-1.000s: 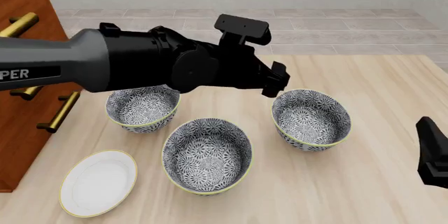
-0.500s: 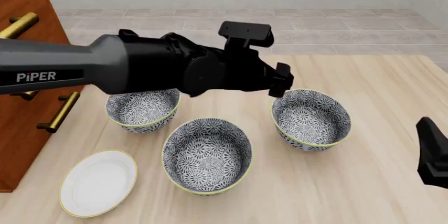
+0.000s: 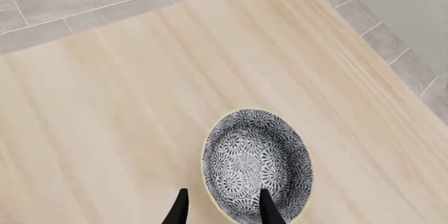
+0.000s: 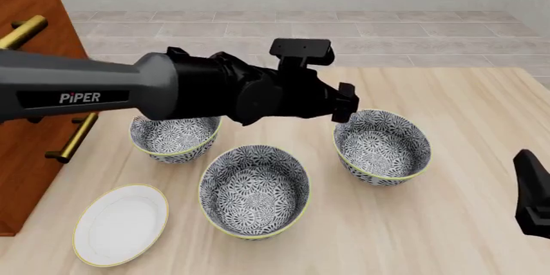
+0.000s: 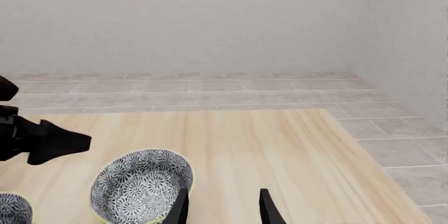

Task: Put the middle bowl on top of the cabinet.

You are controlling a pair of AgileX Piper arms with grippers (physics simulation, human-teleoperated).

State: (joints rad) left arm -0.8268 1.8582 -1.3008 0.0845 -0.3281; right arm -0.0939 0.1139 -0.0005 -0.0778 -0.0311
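Three alike blue-and-white bowls stand on the table. The middle bowl (image 4: pixel 254 190) lies nearest the front, between the left bowl (image 4: pixel 174 134) and the right bowl (image 4: pixel 382 145). My left gripper (image 4: pixel 342 109) hangs over the right bowl's far-left rim, apart from the middle bowl. In the left wrist view that gripper (image 3: pixel 222 211) is open, one finger over the right bowl (image 3: pixel 255 163) and the other outside it. My right gripper (image 4: pixel 532 191) is low at the right edge, open and empty (image 5: pixel 222 208). The cabinet (image 4: pixel 26 94) rises at the far left.
A flat white plate (image 4: pixel 120 223) with a yellow rim lies at the front left, just before the cabinet's brass handles (image 4: pixel 73 136). The left arm's dark body (image 4: pixel 154 91) spans across above the left bowl. The table's far edge meets a tiled floor (image 4: pixel 344 30).
The left arm has reached further right and sunk a little, bringing its gripper to the right bowl's rim. The right gripper has dropped slightly. No bowl has moved.
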